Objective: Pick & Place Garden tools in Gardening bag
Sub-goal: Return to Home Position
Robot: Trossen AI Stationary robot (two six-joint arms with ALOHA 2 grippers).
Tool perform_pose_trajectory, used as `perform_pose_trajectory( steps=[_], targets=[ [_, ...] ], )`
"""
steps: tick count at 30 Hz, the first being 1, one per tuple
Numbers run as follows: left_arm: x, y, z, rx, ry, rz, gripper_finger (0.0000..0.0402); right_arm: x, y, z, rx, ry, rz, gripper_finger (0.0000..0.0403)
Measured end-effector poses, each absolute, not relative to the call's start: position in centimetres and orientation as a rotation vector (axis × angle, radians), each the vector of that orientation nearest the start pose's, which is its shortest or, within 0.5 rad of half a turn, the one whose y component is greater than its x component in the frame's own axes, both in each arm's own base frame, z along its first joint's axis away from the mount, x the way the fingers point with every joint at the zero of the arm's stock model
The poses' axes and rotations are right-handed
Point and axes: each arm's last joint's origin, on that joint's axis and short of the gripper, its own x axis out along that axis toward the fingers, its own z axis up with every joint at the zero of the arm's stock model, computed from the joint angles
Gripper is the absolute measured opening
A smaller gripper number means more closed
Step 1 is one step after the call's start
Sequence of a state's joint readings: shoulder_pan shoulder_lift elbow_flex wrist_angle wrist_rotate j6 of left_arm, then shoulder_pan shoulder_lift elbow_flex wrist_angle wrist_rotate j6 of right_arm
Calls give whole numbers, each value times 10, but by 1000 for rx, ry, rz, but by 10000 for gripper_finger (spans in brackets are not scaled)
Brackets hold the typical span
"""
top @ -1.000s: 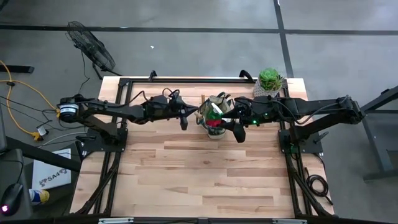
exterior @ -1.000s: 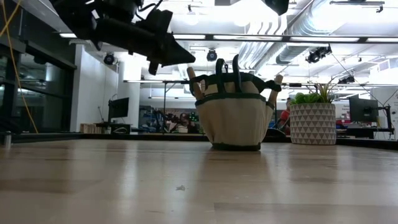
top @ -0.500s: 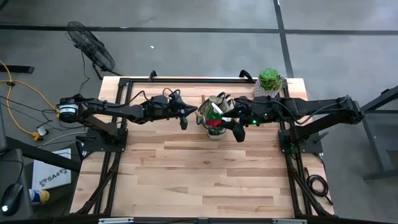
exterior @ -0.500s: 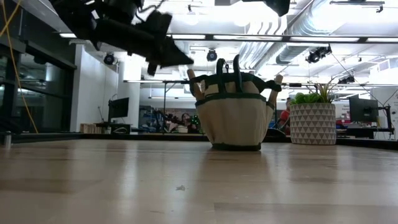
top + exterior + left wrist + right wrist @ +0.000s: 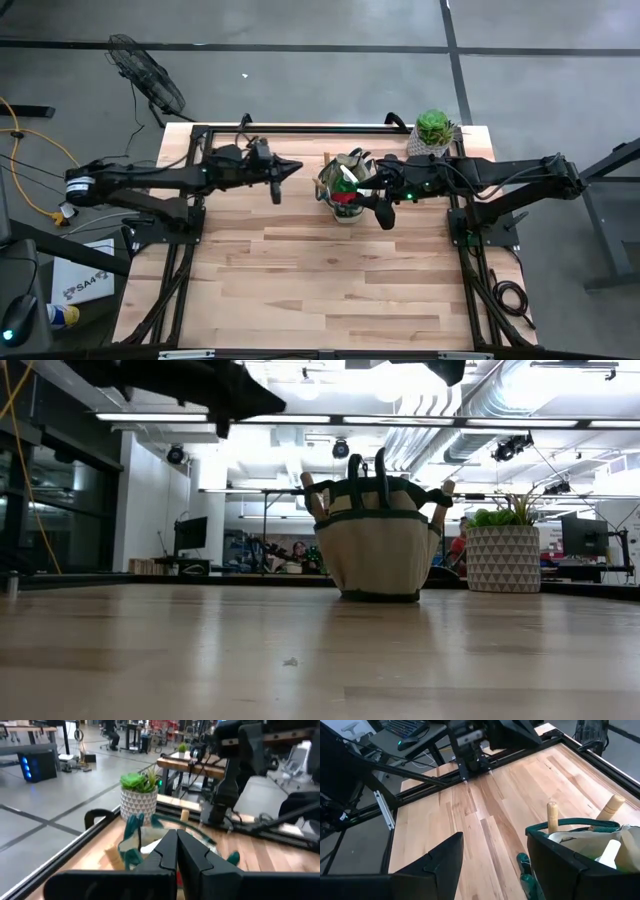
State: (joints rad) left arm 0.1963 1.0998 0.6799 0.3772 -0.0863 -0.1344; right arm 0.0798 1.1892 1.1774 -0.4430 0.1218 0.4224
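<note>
— Wooden planks, pale, in a black frame: the table (image 5: 330,270) is the biggest thing here. What stands on it?
— The gardening bag (image 5: 345,215), a small round tote of tan fabric with dark green trim. It sits upright toward the far edge, so I'll place the rest from it.
— The arms, then?
— The dark left arm (image 5: 150,180) reaches in from the bag's left. The left end effector (image 5: 288,168) hangs in the air a little to the left of the bag, not touching it and higher than its top. Its fingers are clenched together with nothing between them. The dark right arm (image 5: 500,180) comes in from the bag's right. The right end effector (image 5: 385,212) is just beside the bag on that side, its fingers (image 5: 445,860) partly open, released and empty.
— Anything else?
— A green succulent in a pale patterned pot (image 5: 434,130) stands behind the bag and to its right, apart from it.
— And the garden tools?
— Those I can see are in the bag. Round pale wooden handles (image 5: 552,815) stick up past its rim, and a red item (image 5: 345,198) shows in the opening. Dark green loops (image 5: 365,470) rise above the top, but I cannot tell whether they are tool grips or the bag's own handles.
</note>
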Motion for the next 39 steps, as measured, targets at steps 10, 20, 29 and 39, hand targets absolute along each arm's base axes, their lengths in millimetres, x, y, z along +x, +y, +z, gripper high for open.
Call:
perform_pose_trajectory(
  steps=[10,20,29,39],
  targets=[
    [186,39,309,-113,110,263,0,258,18,360,363,373,-125,212],
    [138,29,309,-117,180,272,0,254,19,277,553,96,-39,212],
    [103,23,259,-261,32,293,0,197,13,239,647,-64,-29,212],
    [81,20,229,-371,-105,313,0,135,5,214,651,-217,-88,212]
  ],
)
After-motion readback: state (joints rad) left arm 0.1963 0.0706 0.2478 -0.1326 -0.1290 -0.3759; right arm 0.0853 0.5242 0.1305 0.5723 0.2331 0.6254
